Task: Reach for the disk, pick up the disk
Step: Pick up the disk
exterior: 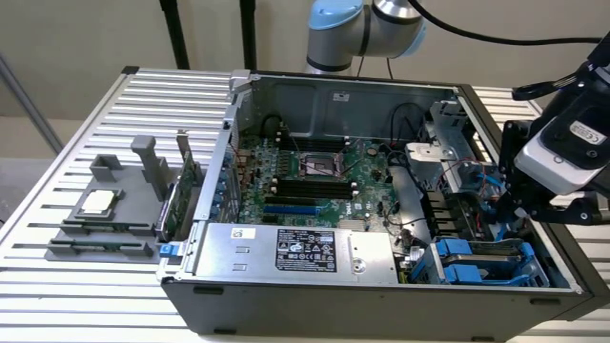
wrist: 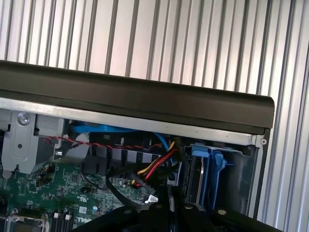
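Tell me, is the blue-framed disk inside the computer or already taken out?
Inside. The disk sits in its bay in a corner of the open computer case, beside the power supply.

Arm (exterior: 367, 25): seen bent beyond the case's (exterior: 381, 304) far edge.
Wrist (exterior: 567, 146): held above the case's edge at the exterior view's right.
Gripper (exterior: 522, 213): pointed down into the case beside that edge.

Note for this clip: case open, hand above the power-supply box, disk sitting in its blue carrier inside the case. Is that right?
One error: the exterior view shows the hand at the side of the case on that view's right, near the disk, not above the power-supply box. The case is open and the disk sits in its blue carrier.
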Robot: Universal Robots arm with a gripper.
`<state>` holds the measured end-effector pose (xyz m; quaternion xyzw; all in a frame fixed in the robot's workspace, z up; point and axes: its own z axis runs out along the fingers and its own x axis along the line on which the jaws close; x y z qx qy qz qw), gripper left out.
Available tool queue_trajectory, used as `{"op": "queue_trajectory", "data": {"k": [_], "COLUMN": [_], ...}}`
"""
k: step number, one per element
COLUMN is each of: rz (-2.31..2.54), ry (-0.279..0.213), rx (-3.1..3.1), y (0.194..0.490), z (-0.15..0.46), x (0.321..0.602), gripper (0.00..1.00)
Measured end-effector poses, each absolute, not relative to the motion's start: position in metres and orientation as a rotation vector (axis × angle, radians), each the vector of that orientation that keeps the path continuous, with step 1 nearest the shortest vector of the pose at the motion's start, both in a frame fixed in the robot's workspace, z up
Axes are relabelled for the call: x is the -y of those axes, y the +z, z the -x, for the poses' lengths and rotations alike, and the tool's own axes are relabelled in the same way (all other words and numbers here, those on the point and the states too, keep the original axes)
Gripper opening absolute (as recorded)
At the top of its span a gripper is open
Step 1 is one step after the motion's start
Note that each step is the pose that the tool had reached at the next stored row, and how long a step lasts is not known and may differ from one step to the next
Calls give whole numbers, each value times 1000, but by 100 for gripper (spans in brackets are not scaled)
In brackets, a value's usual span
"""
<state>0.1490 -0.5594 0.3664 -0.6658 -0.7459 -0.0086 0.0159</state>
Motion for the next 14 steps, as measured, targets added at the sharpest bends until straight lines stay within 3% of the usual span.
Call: {"op": "queue_trajectory", "data": {"k": [5, 7, 8, 14], "rz": [2069, 2068, 2068, 2066], "ry": [-27, -27, -27, -27], "rx": [2322, 2322, 2322, 2324], "y": [366, 366, 366, 366], "z": [-149, -149, -149, -144], "x": [558, 558, 558, 559], "gripper": [42, 42, 48, 48]}}
